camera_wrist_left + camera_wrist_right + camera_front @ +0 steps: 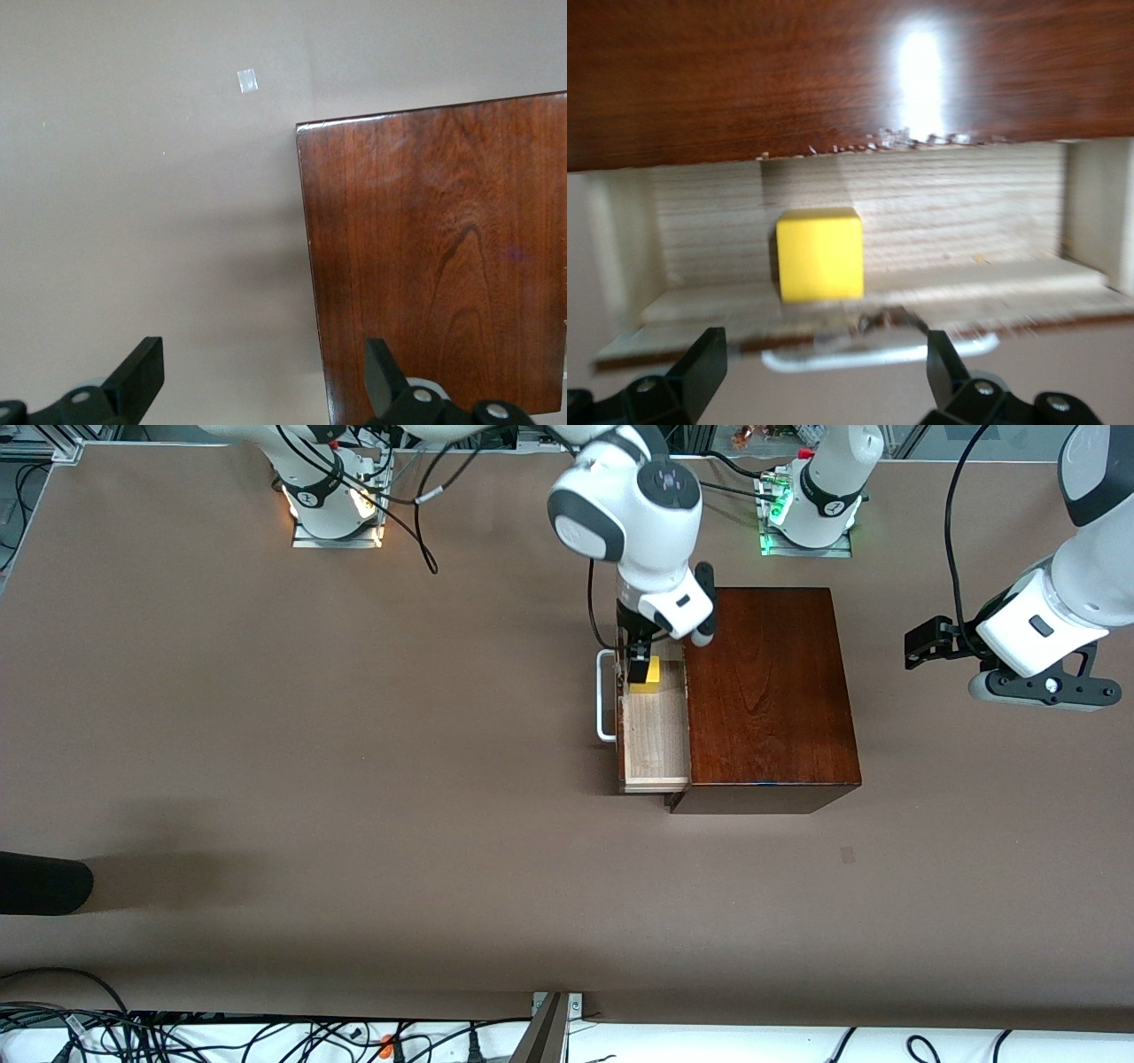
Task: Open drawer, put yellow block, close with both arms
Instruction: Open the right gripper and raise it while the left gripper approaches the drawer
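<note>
The drawer [657, 740] is pulled open out of the dark mahogany box [771, 691], toward the right arm's end of the table. Its white handle [605, 695] shows on its front. The yellow block [646, 676] lies in the drawer, near the middle, slightly toward the end farther from the front camera. My right gripper [639, 662] is open just above the block and is not holding it. In the right wrist view the block [819, 254] sits on the drawer floor [966, 230], past the handle [877, 356] and my open gripper [824, 367]. My left gripper [917, 646] waits open and empty, up beside the box [443, 257].
A small tape mark [847, 855] is on the brown table nearer the front camera than the box; it also shows in the left wrist view [249, 81]. A dark object [40, 881] juts in at the right arm's end. Cables [177, 1036] lie along the near edge.
</note>
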`<action>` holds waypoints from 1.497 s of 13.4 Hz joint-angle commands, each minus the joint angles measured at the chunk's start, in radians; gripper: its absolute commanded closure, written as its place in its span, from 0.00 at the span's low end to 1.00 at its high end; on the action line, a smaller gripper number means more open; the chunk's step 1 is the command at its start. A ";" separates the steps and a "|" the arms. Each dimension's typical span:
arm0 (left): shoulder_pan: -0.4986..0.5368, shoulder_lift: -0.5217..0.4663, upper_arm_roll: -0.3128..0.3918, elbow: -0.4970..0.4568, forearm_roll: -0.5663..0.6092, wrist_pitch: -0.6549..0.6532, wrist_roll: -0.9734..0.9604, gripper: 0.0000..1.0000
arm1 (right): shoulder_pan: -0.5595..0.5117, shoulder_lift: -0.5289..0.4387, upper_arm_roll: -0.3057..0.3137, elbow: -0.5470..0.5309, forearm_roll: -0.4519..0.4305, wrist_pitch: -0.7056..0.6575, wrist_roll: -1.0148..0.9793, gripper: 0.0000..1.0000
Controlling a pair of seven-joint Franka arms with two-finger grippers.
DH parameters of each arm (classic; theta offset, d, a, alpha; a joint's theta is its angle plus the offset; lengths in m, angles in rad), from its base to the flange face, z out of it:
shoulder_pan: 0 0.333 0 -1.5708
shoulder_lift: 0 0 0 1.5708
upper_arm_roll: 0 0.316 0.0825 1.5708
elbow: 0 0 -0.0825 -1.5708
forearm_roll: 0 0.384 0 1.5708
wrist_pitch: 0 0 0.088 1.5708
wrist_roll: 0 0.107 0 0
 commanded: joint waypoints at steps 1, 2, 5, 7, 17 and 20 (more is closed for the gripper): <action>-0.004 0.023 -0.052 0.043 -0.021 -0.029 0.070 0.00 | -0.053 -0.108 -0.004 -0.015 0.040 -0.066 0.009 0.00; -0.004 0.035 -0.079 0.043 -0.021 -0.026 0.117 0.00 | -0.103 -0.139 -0.006 -0.015 0.050 -0.088 0.007 0.00; -0.006 0.075 -0.158 0.045 -0.084 -0.023 0.217 0.00 | -0.286 -0.205 -0.004 -0.017 0.133 -0.129 -0.002 0.00; -0.004 0.115 -0.213 0.045 -0.147 -0.016 0.298 0.00 | -0.390 -0.242 -0.006 -0.018 0.141 -0.164 -0.004 0.00; -0.026 0.373 -0.604 0.040 -0.224 0.517 0.832 0.00 | -0.750 -0.484 -0.133 -0.248 0.309 -0.280 0.073 0.00; -0.127 0.400 -0.604 0.030 -0.160 0.569 0.906 0.00 | -0.748 -0.636 -0.161 -0.444 0.322 -0.237 0.262 0.00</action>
